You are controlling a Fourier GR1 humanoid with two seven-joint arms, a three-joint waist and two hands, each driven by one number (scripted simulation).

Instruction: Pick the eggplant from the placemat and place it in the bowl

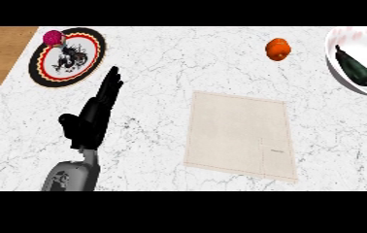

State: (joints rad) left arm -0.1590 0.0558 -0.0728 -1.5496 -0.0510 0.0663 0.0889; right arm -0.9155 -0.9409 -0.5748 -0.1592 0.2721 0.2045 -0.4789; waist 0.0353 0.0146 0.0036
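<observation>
The eggplant (351, 66) lies inside the white bowl (332, 57) at about three o'clock near the upper right edge of the view, where the bowl is cut off by the frame. The eggplant is dark, almost black-green, and rests tilted along the bowl's inner wall, its narrow end pointing up toward eleven o'clock.

The beige placemat (240, 135) sits flat on the white marble table (158, 81) at roughly four o'clock from the view's centre, with nothing on it. An orange fruit (278, 49) stands on the table at about one o'clock from the placemat, between the mat and the bowl, touching neither.

At ten o'clock, near the table's left edge, lies a round plate (68, 57) with a black rim and a dark figure on its white centre. A small magenta ball-like item (53, 37) sits on the plate's upper left rim.

The left robot hand (93, 113) shows at about eight o'clock, coming up from the lower edge on its grey forearm (72, 176). It is released: the fingers are straight and point up toward one o'clock, thumb out to the left, holding nothing. It rests just below the plate and well apart from the placemat.

The right robot hand does not appear in the view
</observation>
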